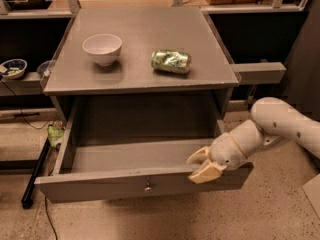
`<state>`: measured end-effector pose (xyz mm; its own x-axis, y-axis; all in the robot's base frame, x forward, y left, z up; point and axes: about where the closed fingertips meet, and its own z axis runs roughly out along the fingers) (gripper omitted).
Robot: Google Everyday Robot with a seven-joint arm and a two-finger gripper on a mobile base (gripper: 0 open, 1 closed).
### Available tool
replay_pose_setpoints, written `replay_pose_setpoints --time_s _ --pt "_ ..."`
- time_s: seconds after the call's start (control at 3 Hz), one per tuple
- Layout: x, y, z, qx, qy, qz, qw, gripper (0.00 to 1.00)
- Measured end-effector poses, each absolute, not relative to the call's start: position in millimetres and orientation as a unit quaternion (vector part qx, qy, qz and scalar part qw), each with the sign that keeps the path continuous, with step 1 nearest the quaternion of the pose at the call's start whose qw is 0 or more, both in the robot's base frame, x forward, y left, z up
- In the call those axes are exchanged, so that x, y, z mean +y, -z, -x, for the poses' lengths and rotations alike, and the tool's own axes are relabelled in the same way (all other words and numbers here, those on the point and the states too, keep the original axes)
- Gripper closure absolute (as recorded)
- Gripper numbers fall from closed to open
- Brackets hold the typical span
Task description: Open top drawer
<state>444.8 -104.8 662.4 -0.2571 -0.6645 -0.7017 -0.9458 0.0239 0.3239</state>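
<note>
The top drawer point(100, 184), a wide grey wooden one, stands pulled far out of the cabinet, and its inside looks bare. A small metal knob point(148, 186) sits at the centre of its front panel. My gripper point(202, 165) is at the right part of that panel's top edge. One finger point(199, 156) is inside the drawer and the other finger point(207, 173) is on the outer face, so the pair clamps the panel. My white arm point(285, 124) reaches in from the right.
On the grey cabinet top point(145, 29) stand a white bowl point(102, 48) and a crushed green can point(171, 61) on its side. A small patterned bowl point(12, 68) sits on a shelf at the left. A green object point(55, 134) and cables lie on the floor at the left.
</note>
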Motion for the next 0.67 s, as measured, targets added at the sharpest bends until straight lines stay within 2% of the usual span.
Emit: replay_pose_setpoints --time_s 0.67 --pt "-106.6 -666.2 -436.5 0.683 -0.396 0.585 0.185 1.00"
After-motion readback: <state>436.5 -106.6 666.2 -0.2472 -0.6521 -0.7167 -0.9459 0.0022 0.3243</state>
